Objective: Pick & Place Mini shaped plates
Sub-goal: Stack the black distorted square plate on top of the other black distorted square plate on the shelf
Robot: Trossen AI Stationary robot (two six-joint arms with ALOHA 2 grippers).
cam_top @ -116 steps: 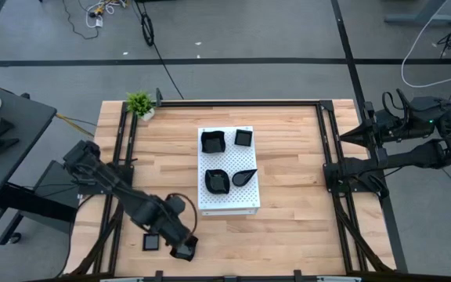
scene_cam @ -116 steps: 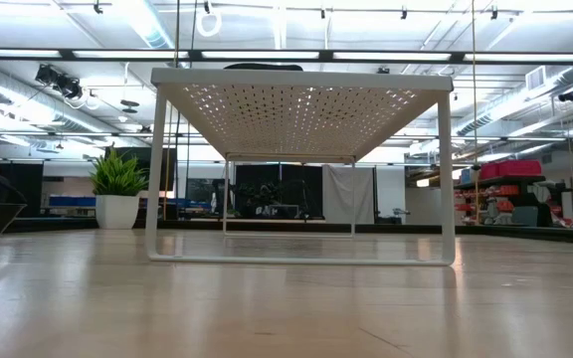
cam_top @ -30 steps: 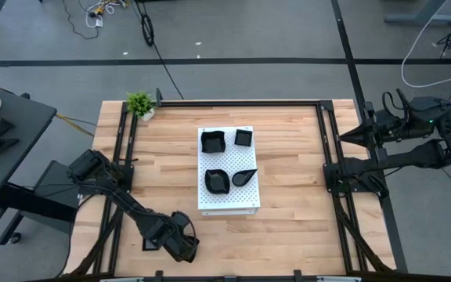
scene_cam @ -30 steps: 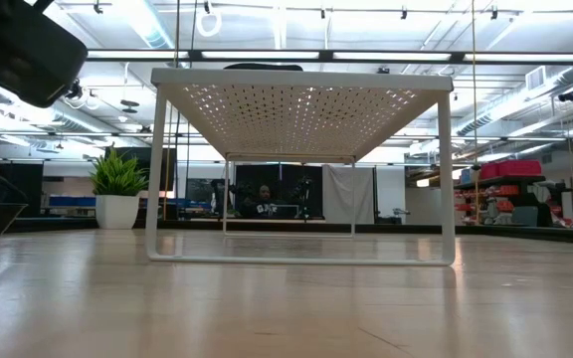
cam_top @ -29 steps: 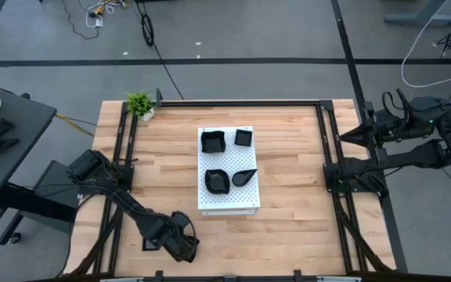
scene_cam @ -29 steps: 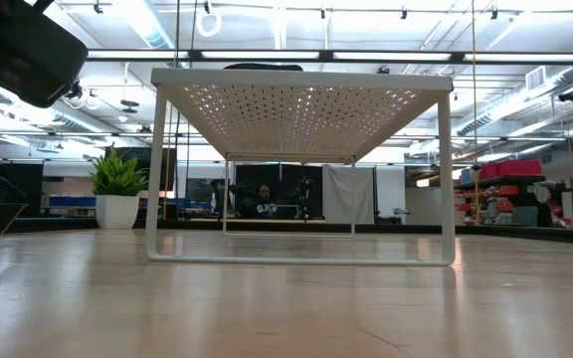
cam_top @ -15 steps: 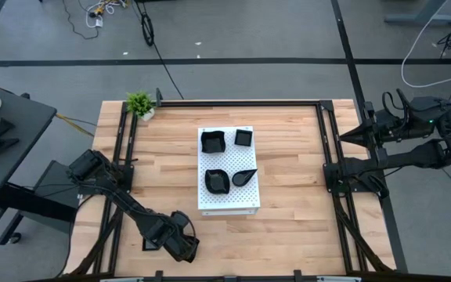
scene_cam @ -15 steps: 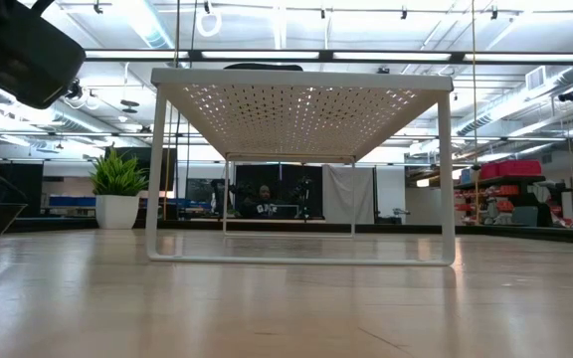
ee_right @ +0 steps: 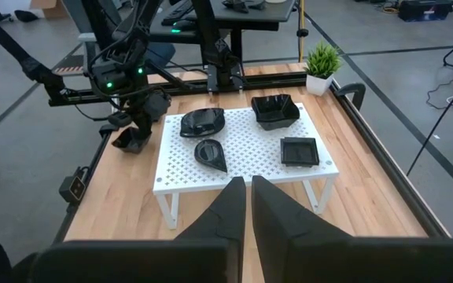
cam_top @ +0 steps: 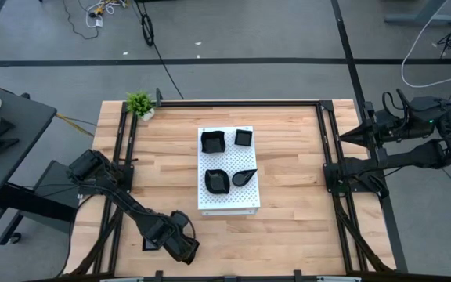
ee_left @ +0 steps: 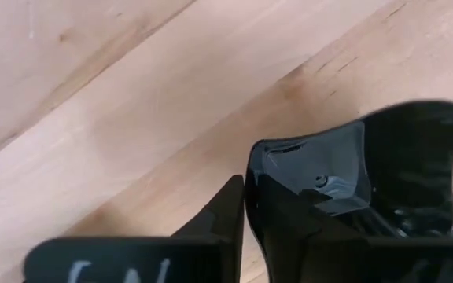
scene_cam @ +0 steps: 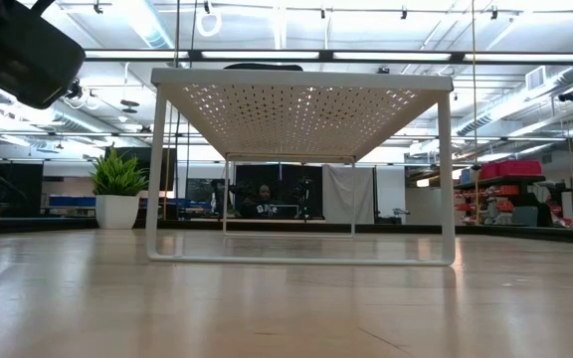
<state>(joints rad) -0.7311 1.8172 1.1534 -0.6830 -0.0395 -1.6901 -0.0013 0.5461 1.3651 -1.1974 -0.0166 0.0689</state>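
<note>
Still closing, left pincer nipping the rim of a glossy black wavy-edged mini plate at the wooden tabletop's near-left edge, bare planks beyond, right pincer shut, parked far right.

Two dark, matte-black jointed arms are seen, the left arm built of chunky rounded segments with thin black cables looped along it, the right arm of long slim links with black cable loops at its base and a small green light. Each ends in a black two-finger gripper: the left gripper shows flat, sharp-edged fingers above a black crossbar marked in white, and the right gripper shows the same tapered black fingers.
</note>
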